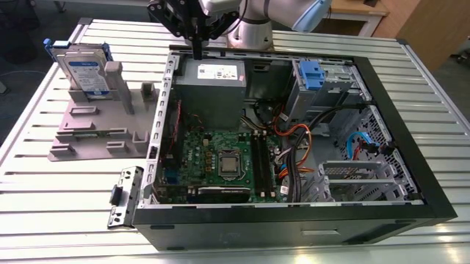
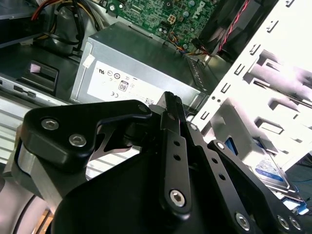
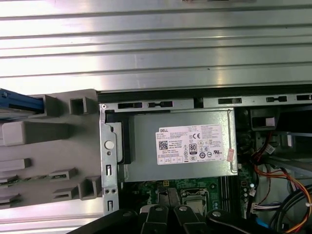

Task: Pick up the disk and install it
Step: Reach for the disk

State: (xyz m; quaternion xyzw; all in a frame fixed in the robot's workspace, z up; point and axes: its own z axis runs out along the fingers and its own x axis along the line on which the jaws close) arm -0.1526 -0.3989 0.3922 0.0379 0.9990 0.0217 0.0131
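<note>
1. Ribbed metal table (image 1: 44, 220) carries an open computer case (image 1: 257, 234) and, at the exterior view's left of it, a grey plastic stand (image 1: 96, 126).
2. The disk (image 1: 82, 74) stands upright on its edge in the stand, at the stand's far end, with its blue bracket around it (the white-and-blue label faces the camera).
3. Nothing touches the disk; it is outside the case.
4. The gripper (image 1: 197, 52) hangs with its tips pointing down at the far rim of the case, just beside the grey power supply box (image 1: 213, 93).
5. Its jaws are pressed together and nothing is between them; the second wrist view shows the two black fingers (image 2: 170, 105) meeting at the tip.
6. The gripper and the disk are well apart.
7. Inside the case, the green motherboard (image 1: 220, 154) lies near the power supply box.
</note>
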